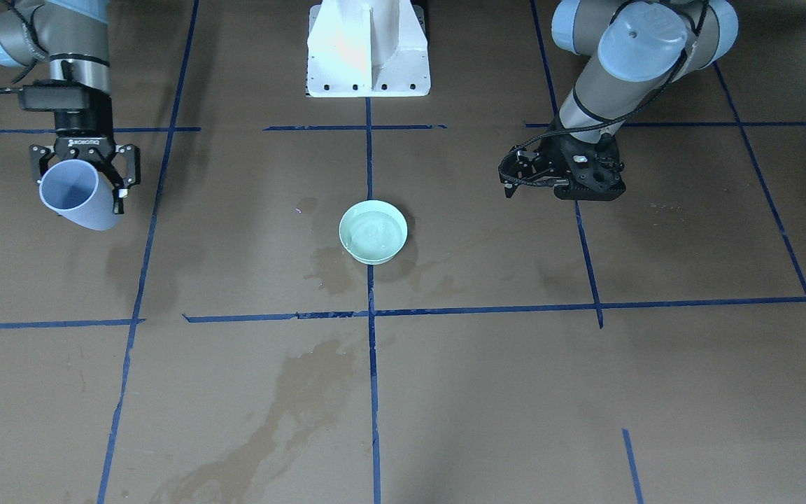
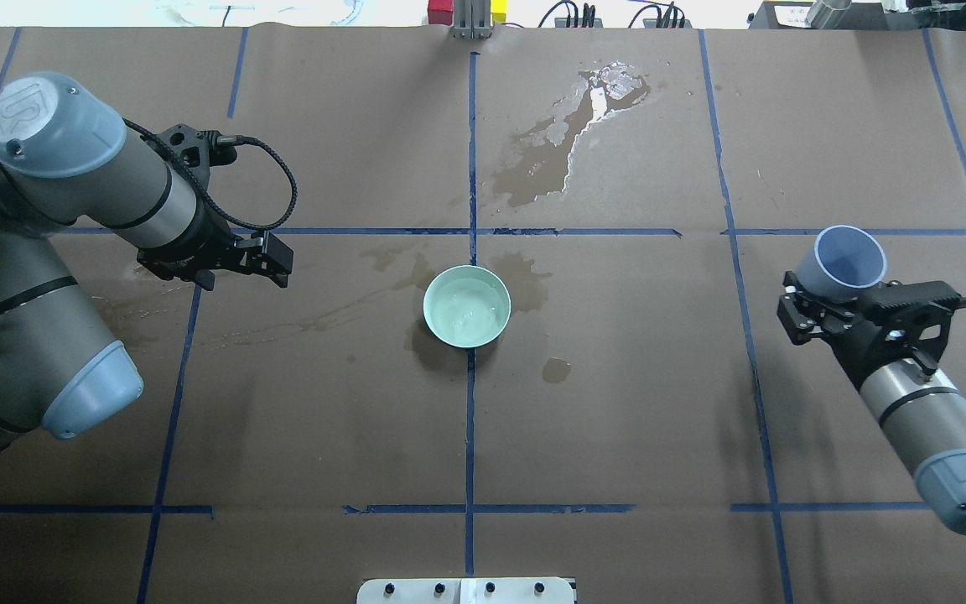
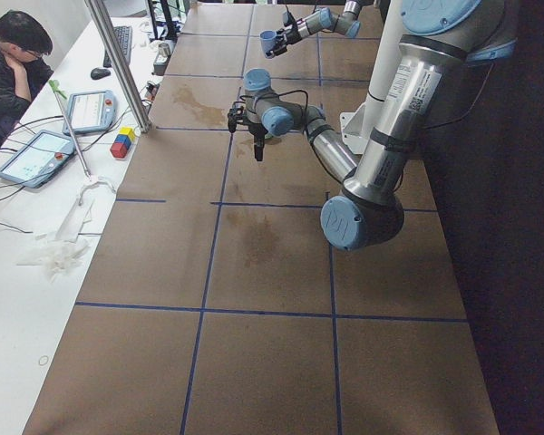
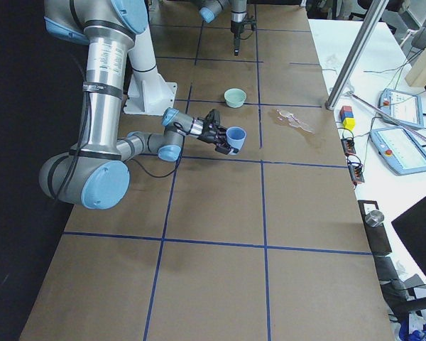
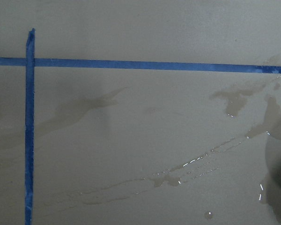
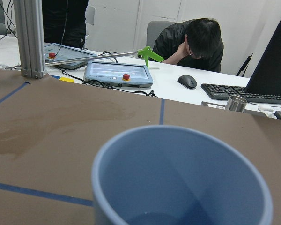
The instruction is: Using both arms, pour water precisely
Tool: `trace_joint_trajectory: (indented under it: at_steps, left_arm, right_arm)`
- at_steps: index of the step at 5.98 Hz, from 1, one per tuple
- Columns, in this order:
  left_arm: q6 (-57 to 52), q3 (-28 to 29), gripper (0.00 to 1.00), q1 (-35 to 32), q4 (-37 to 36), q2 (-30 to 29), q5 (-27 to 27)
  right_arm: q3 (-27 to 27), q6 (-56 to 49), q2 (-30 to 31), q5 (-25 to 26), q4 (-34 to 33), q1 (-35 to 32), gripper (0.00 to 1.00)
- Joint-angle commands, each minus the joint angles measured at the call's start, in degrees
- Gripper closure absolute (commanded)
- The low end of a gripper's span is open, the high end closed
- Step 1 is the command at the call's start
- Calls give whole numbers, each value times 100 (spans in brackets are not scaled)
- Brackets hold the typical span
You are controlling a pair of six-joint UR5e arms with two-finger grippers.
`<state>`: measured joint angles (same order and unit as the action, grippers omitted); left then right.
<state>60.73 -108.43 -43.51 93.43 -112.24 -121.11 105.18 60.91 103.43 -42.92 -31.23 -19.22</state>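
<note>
A table covered in matte brown paper is marked into squares by glossy blue tape. At its centre stands a small round bowl, smooth and mint green. The water lies inside it, a shallow, rippled, pale greenish pool.

The right arm, a grey tube with pale blue joint caps, ends in the black right gripper. It is clamped on a smooth, pale blue, tapered cup. The cup is tilted and held well apart from the bowl.

The left arm reaches in from the other side. The left gripper hangs near the bowl without touching it. Its fingers are wide open on nothing, though the angle is poor.

The overhead view shows a glinting puddle on the far side of the paper and dark damp stains around the bowl. The front-facing view shows a white flanged pedestal. The left wrist view shows thin shiny wet streaks on the paper. The right wrist view looks over the cup's thick rounded rim into its smooth blue inside. Beyond it a seated person leans at a white desk with a keyboard and a mouse.
</note>
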Motion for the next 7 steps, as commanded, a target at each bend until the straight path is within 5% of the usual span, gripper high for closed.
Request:
trace_joint_trajectory:
  at_steps: [1, 4, 7]
  left_arm:
    - [96, -2, 0, 0, 0, 9, 0]
    - [185, -2, 0, 9, 0, 0, 0]
    - [194, -2, 0, 9, 0, 0, 0]
  right_arm:
    - [-1205, -350, 80, -6, 1525, -204, 100]
    - [-1825, -405, 2, -24, 1769, -555, 100]
    - [-1887, -423, -138, -463, 1761, -917, 100]
